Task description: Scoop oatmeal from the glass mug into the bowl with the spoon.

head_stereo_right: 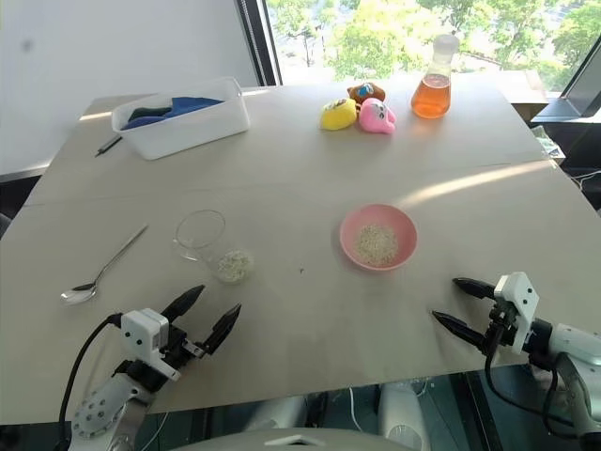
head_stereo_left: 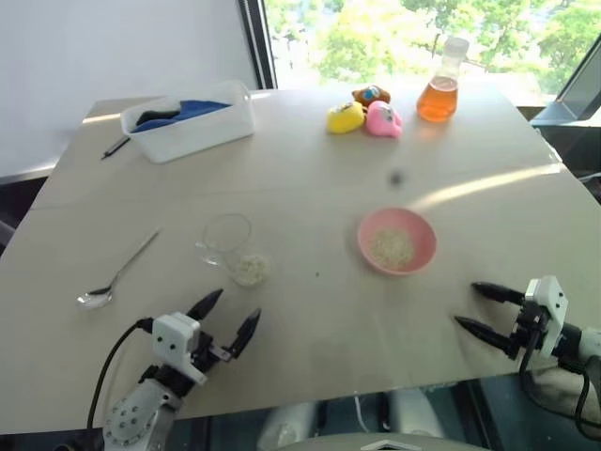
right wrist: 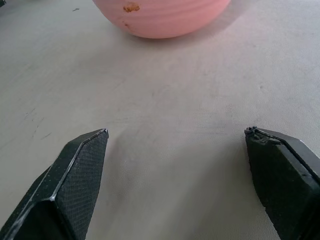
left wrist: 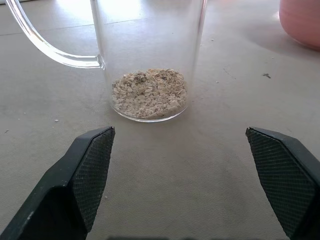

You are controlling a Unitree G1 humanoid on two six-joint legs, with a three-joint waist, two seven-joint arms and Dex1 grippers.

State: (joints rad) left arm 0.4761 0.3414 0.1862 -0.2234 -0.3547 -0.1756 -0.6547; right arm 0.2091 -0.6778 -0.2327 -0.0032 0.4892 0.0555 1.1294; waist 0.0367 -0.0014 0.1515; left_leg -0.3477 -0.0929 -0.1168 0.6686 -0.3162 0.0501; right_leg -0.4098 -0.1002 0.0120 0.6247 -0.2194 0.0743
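Observation:
The glass mug (head_stereo_left: 225, 241) stands upright left of the table's middle, with a small heap of oatmeal (head_stereo_left: 250, 270) in its bottom. In the left wrist view the mug (left wrist: 150, 45) and its oatmeal (left wrist: 150, 93) sit straight ahead of the fingers. My left gripper (head_stereo_left: 235, 308) is open just short of the mug, holding nothing. The spoon (head_stereo_left: 117, 274) lies flat on the table to the mug's left, untouched. The pink bowl (head_stereo_left: 424, 240) sits to the right with some oatmeal (head_stereo_left: 392, 247) inside. My right gripper (head_stereo_left: 469, 304) is open and empty near the front edge, pointing toward the bowl (right wrist: 160, 17).
At the back left stands a translucent white tub (head_stereo_left: 202, 132) with blue cloth inside, and a dark pen (head_stereo_left: 115, 147) beside it. Small toys (head_stereo_left: 364, 114) and a flask of orange liquid (head_stereo_left: 439, 89) stand at the back right. The table's front edge runs just behind both grippers.

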